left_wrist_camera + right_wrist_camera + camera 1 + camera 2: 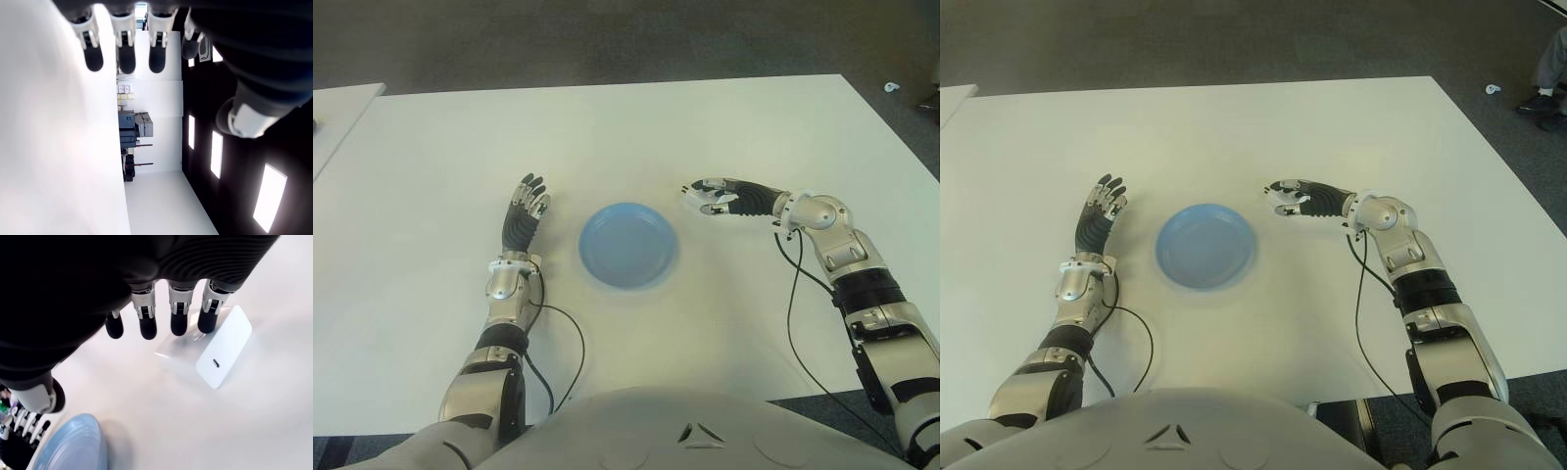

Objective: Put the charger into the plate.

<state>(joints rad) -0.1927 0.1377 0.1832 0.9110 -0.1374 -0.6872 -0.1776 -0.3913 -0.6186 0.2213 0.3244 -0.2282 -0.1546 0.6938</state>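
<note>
A humanoid robot looks down on a white table [626,137] that fills most of the frame. A round blue plate [628,244] sits at the centre, with nothing in it.

The right hand [713,194] shows just right of the plate's upper edge, reaching in from the right side of the frame with the forearm angled toward the plate. In the right wrist view, its 4 fingers [179,321] hang spread and slightly bent, with the thumb apart, holding nothing. The charger [224,347], a small flat white block with 1 port slot in its near face, lies on the table under the fingertips, near the upper right of that view. No finger clearly touches it. The hand appears positioned above it so the fingers can close around it. In the eye views the hand hides only part of the charger.

The left hand [527,211] shows left of the plate, fingers extended and loosely spread, holding nothing. It appears to be idle, kept clear of the plate.

The task seems to be at its start: the charger is not yet grasped.
</note>
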